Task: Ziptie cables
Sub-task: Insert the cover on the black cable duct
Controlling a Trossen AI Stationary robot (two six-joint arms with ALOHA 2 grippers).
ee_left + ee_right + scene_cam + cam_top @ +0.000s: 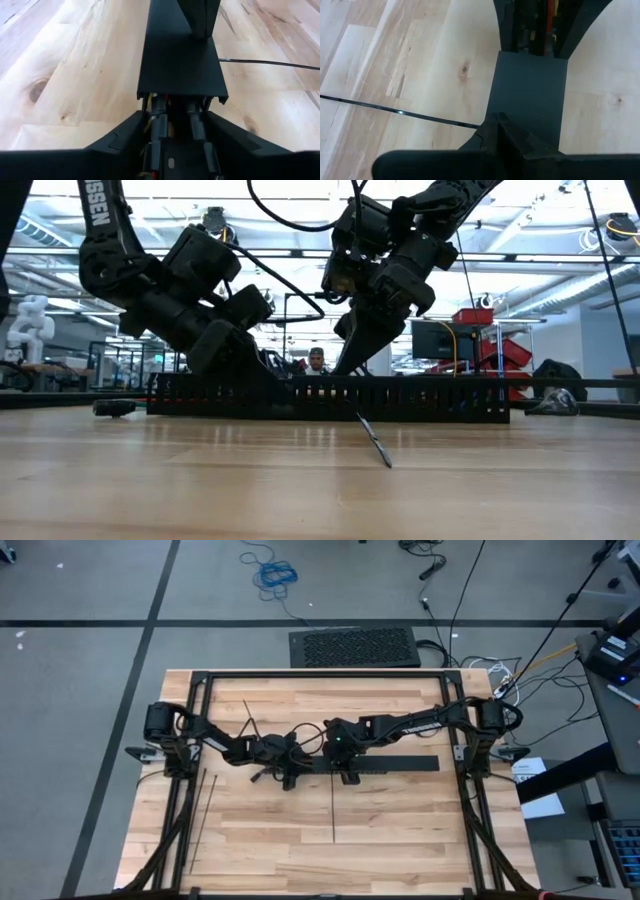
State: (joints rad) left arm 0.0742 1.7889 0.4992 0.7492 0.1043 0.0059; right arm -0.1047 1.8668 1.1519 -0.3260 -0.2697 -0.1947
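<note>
A long black slotted channel (390, 762) lies across the table's middle, with a flat lid (182, 60). In its uncovered left end lie the cables (547, 20), of which red and yellow strands show. My left gripper (176, 116) straddles that end. My right gripper (502, 125) is shut, with its tips on the lid just right of the left gripper. Thin black zipties lie flat on the wood: one (332, 810) in front of the channel, two (205, 805) at the near left, one (246, 716) behind the left arm. My left gripper has the channel's uncovered left end (157, 125) between its two fingers, one finger along each slotted side wall. It comes from the table's left, slanting down, along the channel. The channel rests flat on the table. My right gripper presses its shut fingertips (495, 131) down on the lid's top (530, 100), near the lid's left end. It comes slanting down from the right. The lid lies level on the channel.
Black frame rails (320, 674) run around the table's edges. A black perforated mat (355, 646) lies on the floor beyond the far edge. Bare wood lies in front of the channel, apart from the zipties. A person (317, 360) shows in the room behind.
</note>
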